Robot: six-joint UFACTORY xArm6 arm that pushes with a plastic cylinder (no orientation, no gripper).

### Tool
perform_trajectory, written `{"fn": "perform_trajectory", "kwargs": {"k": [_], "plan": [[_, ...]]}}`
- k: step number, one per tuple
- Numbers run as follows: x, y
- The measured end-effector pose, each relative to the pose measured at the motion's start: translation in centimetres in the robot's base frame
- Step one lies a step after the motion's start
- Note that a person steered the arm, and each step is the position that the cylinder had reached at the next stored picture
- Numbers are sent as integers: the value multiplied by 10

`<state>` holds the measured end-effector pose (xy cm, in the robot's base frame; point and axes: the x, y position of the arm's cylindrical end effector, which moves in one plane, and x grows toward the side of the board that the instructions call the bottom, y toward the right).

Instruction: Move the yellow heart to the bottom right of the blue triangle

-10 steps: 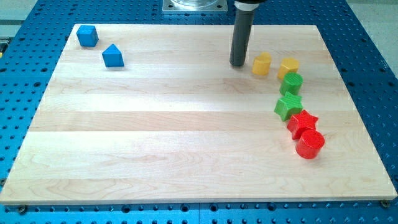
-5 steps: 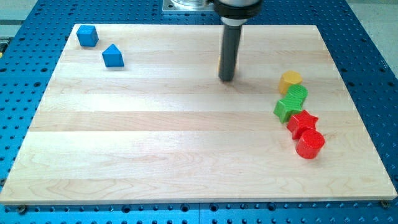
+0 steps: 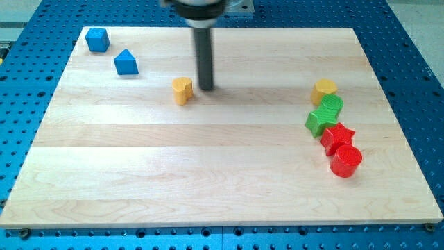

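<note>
Red blocks: a red round block (image 3: 345, 161) sits nearest the view's bottom at the right, with a red star (image 3: 337, 135) touching it just above.
Green blocks: two green blocks (image 3: 324, 114) crowd together above the star, part of one tight column, well apart from the work.
Yellow block at right: a second yellow block (image 3: 323, 90) tops that column; its shape is too small to tell.
Yellow heart: the yellow heart (image 3: 182, 90) stands alone on the bench (image 3: 208, 173), left of centre.
Tool: my tip (image 3: 206, 87) rests just beside the heart on its right side; a bare rod, it holds nothing, and that side suits a leftward push.
Blue triangle: the blue triangle (image 3: 125, 62) lies up-left of the heart, near but apart; the heart seems close to its goal.
Blue cube: a blue cube (image 3: 98, 39) sits farthest, by the top left corner.
</note>
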<state>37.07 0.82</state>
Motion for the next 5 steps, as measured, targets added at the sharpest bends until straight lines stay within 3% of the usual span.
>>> {"fn": "perform_trajectory", "kwargs": {"k": [3, 4, 5], "plan": [[37, -90], [21, -102], [9, -67]]}}
